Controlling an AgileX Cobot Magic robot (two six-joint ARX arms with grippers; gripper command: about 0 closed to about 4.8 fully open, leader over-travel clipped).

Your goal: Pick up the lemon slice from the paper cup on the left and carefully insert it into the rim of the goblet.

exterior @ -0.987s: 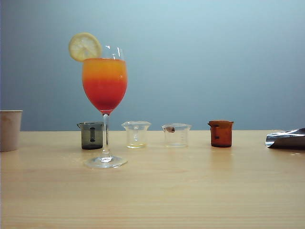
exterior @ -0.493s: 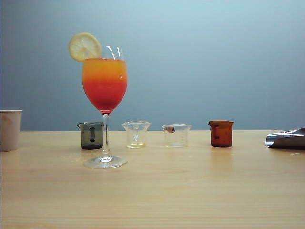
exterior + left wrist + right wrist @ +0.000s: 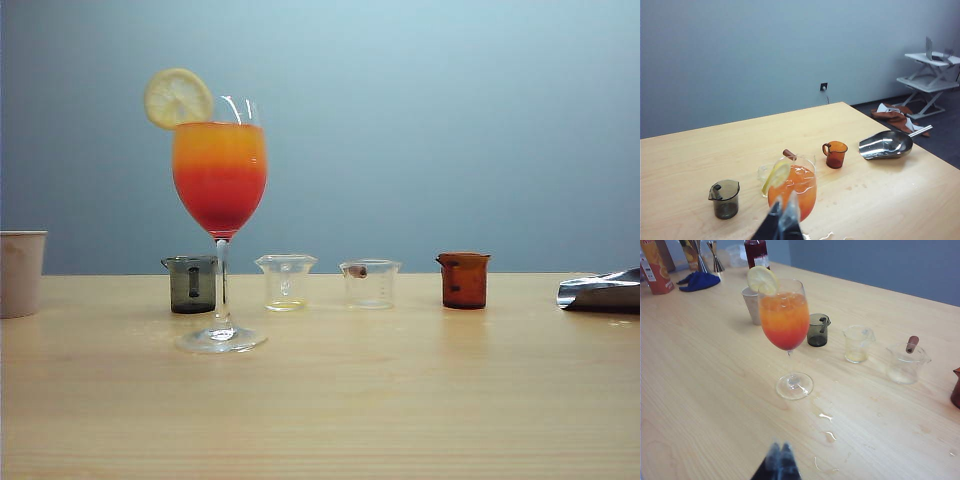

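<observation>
Already wedged on the rim of the goblet (image 3: 220, 215): lemon slice (image 3: 178, 98), upright above the orange drink. On the table (image 3: 400, 400), far left: paper cup (image 3: 20, 272). In front of the goblet: left hand (image 3: 783, 222), pressed together, empty. Above bare tabletop near small spills: right hand (image 3: 779, 460), likewise pressed together, empty.

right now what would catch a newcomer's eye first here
The goblet, left of centre on the table, glows orange over red, with the lemon slice already wedged on its rim. Behind it stands a row of small beakers, the paper cup at far left. Both grippers, left and right, hang shut and empty, clear of the glass.
</observation>
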